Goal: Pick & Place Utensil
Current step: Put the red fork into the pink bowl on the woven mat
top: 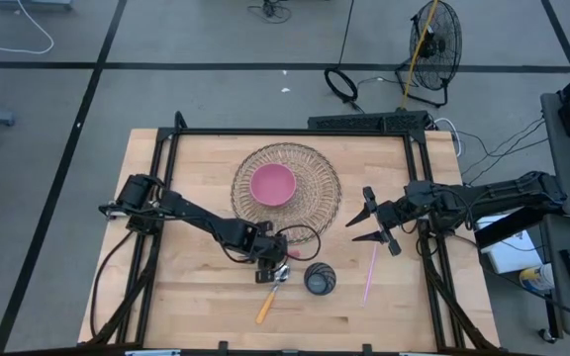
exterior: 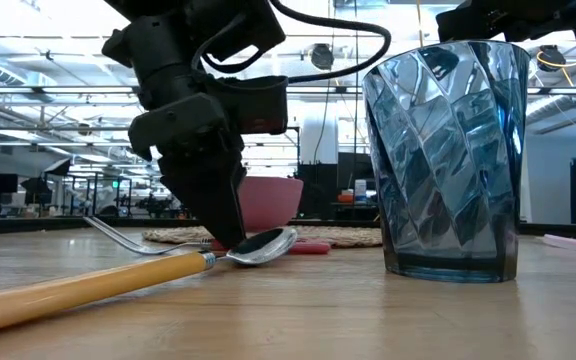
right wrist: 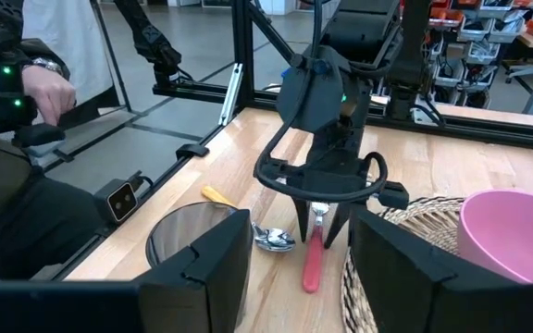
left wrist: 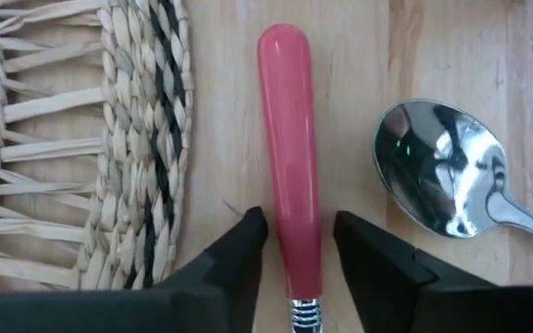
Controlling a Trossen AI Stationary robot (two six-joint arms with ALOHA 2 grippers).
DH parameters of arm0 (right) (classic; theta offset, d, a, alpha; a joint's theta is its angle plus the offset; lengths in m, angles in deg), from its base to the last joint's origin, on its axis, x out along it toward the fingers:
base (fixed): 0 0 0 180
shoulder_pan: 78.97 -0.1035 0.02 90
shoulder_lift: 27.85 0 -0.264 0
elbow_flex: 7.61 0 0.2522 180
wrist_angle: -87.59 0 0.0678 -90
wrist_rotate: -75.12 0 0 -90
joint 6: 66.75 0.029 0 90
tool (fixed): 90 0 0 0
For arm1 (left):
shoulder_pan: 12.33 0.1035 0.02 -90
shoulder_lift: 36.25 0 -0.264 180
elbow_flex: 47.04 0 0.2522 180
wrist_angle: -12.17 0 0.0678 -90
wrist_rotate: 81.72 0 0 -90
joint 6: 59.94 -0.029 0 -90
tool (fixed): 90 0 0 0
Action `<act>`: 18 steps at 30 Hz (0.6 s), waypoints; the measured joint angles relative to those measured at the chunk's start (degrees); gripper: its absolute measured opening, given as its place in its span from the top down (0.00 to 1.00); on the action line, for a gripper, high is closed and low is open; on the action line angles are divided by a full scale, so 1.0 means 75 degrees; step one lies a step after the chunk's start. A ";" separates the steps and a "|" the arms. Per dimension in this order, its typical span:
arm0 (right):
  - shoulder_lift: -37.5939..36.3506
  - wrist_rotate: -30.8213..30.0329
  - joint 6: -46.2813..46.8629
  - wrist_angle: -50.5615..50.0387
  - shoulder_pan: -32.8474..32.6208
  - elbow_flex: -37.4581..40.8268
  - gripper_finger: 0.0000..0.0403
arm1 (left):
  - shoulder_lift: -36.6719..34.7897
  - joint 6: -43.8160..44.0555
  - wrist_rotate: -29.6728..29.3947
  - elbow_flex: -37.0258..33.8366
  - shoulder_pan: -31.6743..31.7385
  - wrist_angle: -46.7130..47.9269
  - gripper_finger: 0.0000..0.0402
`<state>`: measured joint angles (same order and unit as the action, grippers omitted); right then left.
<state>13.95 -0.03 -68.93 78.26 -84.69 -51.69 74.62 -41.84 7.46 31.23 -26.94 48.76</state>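
At lower centre of the high view, the left end effector [top: 272, 265] stands over the pink-handled utensil [left wrist: 290, 148], fingers [left wrist: 239, 259] spread either side of its handle, whose long axis runs between them. It lies on the bench [top: 196, 307] beside the woven mat [left wrist: 81, 139]. The right end effector [top: 376, 223] waits spread, farther off.

Bright, even overhead light, soft shadows

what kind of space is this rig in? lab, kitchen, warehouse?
Likely a robotics lab or workshop, not a kitchen: grey taped concrete floor with a floor fan and loose cables, a black metal frame bolted around the wooden table, and equipment racks under exposed ceiling trusses behind.
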 joint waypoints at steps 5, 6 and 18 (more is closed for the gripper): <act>0.0000 0.0000 0.0000 -0.0003 -0.0003 0.0000 0.56 | 0.0003 0.0235 0.0250 0.0013 -0.0018 0.0326 0.61; 0.0000 0.0000 0.0000 -0.0003 0.0000 0.0000 0.56 | 0.0003 0.0262 0.0270 0.0015 -0.0032 0.0384 0.63; 0.0000 0.0003 0.0000 -0.0004 0.0000 0.0000 0.56 | -0.0006 0.0375 0.0428 0.0006 -0.0067 0.0652 0.90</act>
<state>13.95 -0.01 -68.93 78.22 -84.69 -51.69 74.57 -39.03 10.67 31.27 -27.44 53.65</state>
